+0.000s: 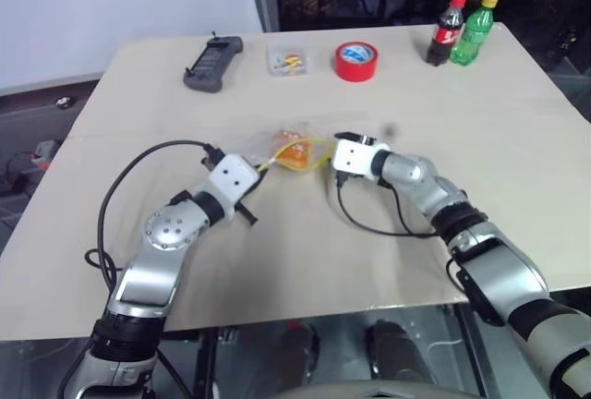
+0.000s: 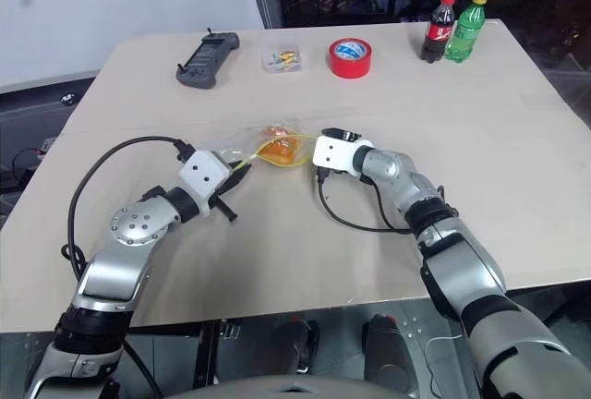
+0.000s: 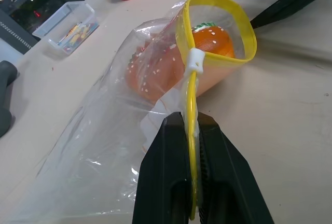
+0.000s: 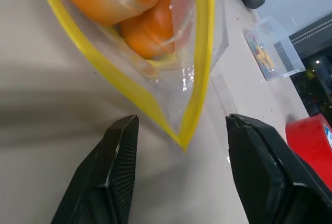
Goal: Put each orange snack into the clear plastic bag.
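The clear plastic bag with the yellow seal strip (image 3: 155, 105) lies mid-worktop (image 1: 277, 260), nearer the robot than the red tape roll (image 1: 356, 61). Both glossy orange snacks (image 3: 205, 47) sit inside it. The left end effector (image 3: 191, 146) is clenched on the seal strip; the right end effector (image 4: 181, 146) stands released, its fingers either side of the bag's mouth corner.

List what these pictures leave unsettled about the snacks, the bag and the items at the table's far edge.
- Orange snacks: crinkled film of the clear plastic bag blurs them in the left wrist view; the right wrist view's edge cuts them off.
- Bag's closed end: beyond the left wrist view's edge.
- Small clear box: contents too small in the head views.
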`<state>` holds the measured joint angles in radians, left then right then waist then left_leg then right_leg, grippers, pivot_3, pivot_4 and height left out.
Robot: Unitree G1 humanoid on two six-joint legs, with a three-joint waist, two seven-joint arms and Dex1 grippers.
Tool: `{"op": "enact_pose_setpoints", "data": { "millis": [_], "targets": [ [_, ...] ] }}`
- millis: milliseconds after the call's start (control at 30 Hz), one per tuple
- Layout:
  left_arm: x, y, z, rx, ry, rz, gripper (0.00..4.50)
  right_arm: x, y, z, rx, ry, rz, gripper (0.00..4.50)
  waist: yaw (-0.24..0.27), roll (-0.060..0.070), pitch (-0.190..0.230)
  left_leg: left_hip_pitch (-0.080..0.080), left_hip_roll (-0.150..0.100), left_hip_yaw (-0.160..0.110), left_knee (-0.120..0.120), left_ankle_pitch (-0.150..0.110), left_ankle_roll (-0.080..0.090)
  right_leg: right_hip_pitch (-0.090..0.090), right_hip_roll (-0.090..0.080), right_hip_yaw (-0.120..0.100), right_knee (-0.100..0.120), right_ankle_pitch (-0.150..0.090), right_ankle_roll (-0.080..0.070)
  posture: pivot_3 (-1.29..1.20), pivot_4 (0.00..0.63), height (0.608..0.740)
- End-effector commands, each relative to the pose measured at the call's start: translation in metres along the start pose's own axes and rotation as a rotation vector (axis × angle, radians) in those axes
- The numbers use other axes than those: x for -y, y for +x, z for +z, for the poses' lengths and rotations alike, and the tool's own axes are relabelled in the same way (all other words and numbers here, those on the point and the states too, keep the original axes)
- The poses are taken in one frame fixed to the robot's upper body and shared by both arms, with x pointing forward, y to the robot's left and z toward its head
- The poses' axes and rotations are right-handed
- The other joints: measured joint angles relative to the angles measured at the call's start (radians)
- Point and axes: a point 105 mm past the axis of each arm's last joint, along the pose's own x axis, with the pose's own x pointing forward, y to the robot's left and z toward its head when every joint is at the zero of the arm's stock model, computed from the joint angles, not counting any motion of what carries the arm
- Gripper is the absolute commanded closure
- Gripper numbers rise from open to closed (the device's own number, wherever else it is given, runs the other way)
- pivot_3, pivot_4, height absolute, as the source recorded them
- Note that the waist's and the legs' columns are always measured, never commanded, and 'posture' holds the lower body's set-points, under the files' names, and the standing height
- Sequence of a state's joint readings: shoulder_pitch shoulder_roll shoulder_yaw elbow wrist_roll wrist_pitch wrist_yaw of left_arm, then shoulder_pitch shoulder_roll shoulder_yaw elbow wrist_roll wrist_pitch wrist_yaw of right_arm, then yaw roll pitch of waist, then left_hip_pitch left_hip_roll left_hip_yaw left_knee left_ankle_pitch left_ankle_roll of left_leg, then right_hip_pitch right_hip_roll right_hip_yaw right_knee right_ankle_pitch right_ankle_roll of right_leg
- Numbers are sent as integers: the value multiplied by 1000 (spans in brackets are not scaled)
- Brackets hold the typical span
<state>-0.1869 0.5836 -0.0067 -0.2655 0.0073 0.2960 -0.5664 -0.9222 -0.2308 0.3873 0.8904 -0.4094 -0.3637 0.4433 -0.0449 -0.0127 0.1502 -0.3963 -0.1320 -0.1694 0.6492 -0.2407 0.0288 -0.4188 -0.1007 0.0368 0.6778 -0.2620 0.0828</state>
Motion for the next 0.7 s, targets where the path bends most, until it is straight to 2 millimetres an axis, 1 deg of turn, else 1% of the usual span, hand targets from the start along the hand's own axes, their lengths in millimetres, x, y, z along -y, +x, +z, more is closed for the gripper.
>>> {"op": "enact_pose_setpoints", "data": {
  "millis": [33, 67, 100, 167, 200, 233, 267, 333, 400, 467, 533, 600, 700],
  "targets": [
    [-7, -5, 11, 52, 24, 13, 4500, 16, 4, 16, 53, -19, -39, 2212, 0, 0, 0, 0, 0, 0, 0, 0, 0, 0, 0, 0, 0, 0, 0, 0, 150, 740],
    [-7, -5, 11, 55, 23, 11, 4500, 15, 4, 16, 55, -18, -36, 2507, 0, 0, 0, 0, 0, 0, 0, 0, 0, 0, 0, 0, 0, 0, 0, 0, 150, 740],
    [-7, -6, 11, 56, 22, 10, 4500, 15, 5, 16, 57, -17, -33, 2907, 0, 0, 0, 0, 0, 0, 0, 0, 0, 0, 0, 0, 0, 0, 0, 0, 150, 740],
    [-7, -6, 11, 59, 22, 7, 4500, 15, 6, 16, 58, -17, -30, 3885, 0, 0, 0, 0, 0, 0, 0, 0, 0, 0, 0, 0, 0, 0, 0, 0, 150, 740],
    [-7, -7, 10, 60, 21, 6, 4500, 15, 6, 16, 60, -13, -32, 4299, 0, 0, 0, 0, 0, 0, 0, 0, 0, 0, 0, 0, 0, 0, 0, 0, 150, 740],
    [-8, -8, 9, 58, 20, 7, 4500, 16, 6, 17, 62, -13, -37, 4416, 0, 0, 0, 0, 0, 0, 0, 0, 0, 0, 0, 0, 0, 0, 0, 0, 150, 740],
    [-9, -8, 7, 55, 13, 13, 4500, 20, 6, 16, 61, -12, -53, 4416, 0, 0, 0, 0, 0, 0, 0, 0, 0, 0, 0, 0, 0, 0, 0, 0, 150, 740],
    [-16, -8, 7, 57, -5, 35, 4500, 34, 1, 14, 49, -25, -106, 4416, 0, 0, 0, 0, 0, 0, 0, 0, 0, 0, 0, 0, 0, 0, 0, 0, 150, 740],
    [-26, -3, 12, 69, -33, 65, 4500, 58, -9, 10, 27, -29, -189, 4416, 4, 0, 0, 0, 0, 0, 0, 0, 0, 0, 0, 0, 0, 0, 0, 0, 150, 740],
    [-41, 8, 19, 83, -42, 100, 4500, 89, -22, 6, -1, -52, -287, 4416, 6, 1, 1, 0, 0, 0, 0, 0, 0, 0, 0, 0, 0, 0, 0, 0, 150, 740],
    [-59, 24, 29, 108, -40, 136, 4500, 119, -38, 5, -29, -81, -376, 4416, 13, 0, 1, -1, -1, -2, 1, 0, 0, 0, 0, -2, 0, 0, 0, 0, 150, 740],
    [-74, 42, 47, 151, -26, 157, 4500, 144, -54, 5, -53, -113, -440, 4416, 6, 0, 0, -2, -1, -3, 1, 0, 0, 1, -1, -3, 0, 0, 0, 0, 150, 740],
    [-88, 61, 73, 215, 5, 176, 4500, 168, -73, 6, -77, -164, -499, 4416, 2, 0, 0, -3, -2, -3, 1, 0, 0, 0, -2, -4, -2, 0, 0, 0, 150, 740]
  ]
}}
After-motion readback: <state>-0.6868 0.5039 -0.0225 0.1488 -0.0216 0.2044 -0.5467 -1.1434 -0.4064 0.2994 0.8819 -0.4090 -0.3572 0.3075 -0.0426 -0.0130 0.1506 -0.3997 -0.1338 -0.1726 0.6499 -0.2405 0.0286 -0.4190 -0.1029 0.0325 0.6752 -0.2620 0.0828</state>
